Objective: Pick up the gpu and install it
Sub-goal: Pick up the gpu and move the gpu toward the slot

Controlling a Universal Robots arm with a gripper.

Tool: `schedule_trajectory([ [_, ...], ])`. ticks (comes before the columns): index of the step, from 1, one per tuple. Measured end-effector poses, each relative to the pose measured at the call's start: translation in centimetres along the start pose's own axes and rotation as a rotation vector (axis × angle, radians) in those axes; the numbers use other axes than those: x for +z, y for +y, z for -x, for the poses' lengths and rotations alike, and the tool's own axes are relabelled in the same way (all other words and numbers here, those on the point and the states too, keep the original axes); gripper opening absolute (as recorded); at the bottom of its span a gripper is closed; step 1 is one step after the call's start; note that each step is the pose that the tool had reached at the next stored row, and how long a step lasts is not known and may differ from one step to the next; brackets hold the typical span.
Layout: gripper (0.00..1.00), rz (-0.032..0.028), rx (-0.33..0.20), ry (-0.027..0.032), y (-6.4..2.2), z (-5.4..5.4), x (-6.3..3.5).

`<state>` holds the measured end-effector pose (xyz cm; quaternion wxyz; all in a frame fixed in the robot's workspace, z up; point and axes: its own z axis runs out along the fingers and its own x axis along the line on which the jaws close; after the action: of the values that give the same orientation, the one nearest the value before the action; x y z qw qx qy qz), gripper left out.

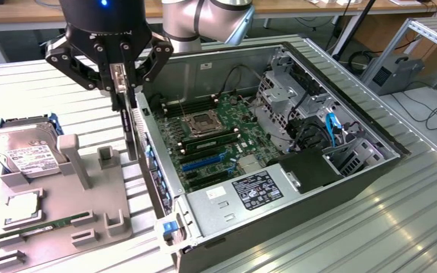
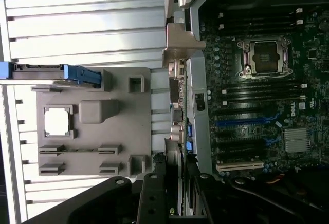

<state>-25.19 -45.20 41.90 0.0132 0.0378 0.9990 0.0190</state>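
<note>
The gpu [image 1: 130, 128] is a thin dark card hanging on edge, with my gripper [image 1: 125, 91] shut on its upper part. It hangs over the left wall of the open computer case [image 1: 340, 170], between that wall and the grey holder. In the wrist view the gpu [image 2: 176, 111] appears edge-on with its silver bracket at the far end, and my gripper [image 2: 175, 188] clamps it from both sides. The motherboard [image 1: 211, 136] lies flat inside the case, and its blue and black expansion slots [image 1: 203, 163] sit to the exterior view's right of the card.
A grey holder [image 1: 59, 199] stands at the exterior view's left of the case. It carries a hard drive in a blue caddy [image 1: 21, 149], a processor chip [image 1: 23, 206] and a green RAM stick [image 1: 36, 228]. Drive cage and cables [image 1: 309, 114] fill the case's far side.
</note>
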Motion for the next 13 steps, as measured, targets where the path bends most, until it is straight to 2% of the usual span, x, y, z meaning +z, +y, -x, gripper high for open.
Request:
schedule_trajectory([
  [13, 0.26, -0.0016, 0.000, 0.0000, 0.04, 0.43, 0.00],
])
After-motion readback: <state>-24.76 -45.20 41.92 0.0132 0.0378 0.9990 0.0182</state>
